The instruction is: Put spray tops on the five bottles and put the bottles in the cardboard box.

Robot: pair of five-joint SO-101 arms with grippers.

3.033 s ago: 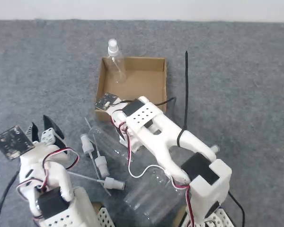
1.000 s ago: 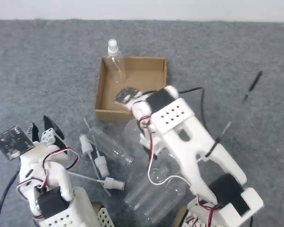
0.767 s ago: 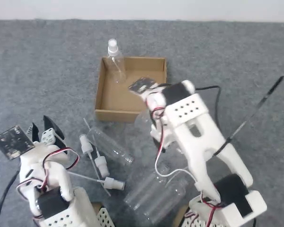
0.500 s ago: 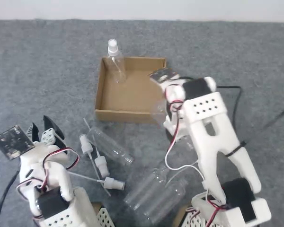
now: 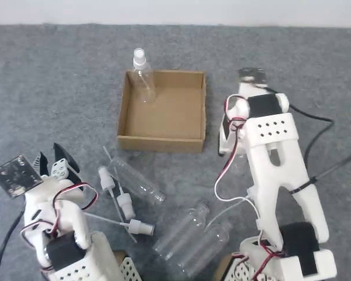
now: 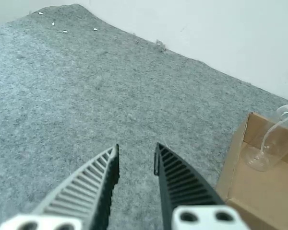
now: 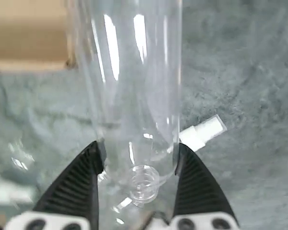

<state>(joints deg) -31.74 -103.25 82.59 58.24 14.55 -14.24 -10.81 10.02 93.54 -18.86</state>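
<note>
The cardboard box [image 5: 128,105] lies at the middle of the carpet, and one clear bottle with a white spray top [image 5: 141,75] stands in its far left corner. To the right of the box, my right gripper [image 5: 229,143] [image 7: 139,148] is shut on a clear topless bottle [image 7: 129,86], whose open neck points away from the wrist camera. A loose spray top [image 7: 204,132] lies on the carpet just past it. My left gripper [image 5: 52,161] [image 6: 136,148] hangs open over bare carpet at the near left, holding nothing.
One topless bottle [image 5: 137,178] lies in front of the box and two more [image 5: 193,237] lie near the arm bases. Three spray tops with long tubes [image 5: 126,205] are scattered between them. A black cable [image 5: 316,120] trails right of the right arm.
My right arm has swung right with the bottle, from in front of the box to beside its right wall. The left arm has not moved.
</note>
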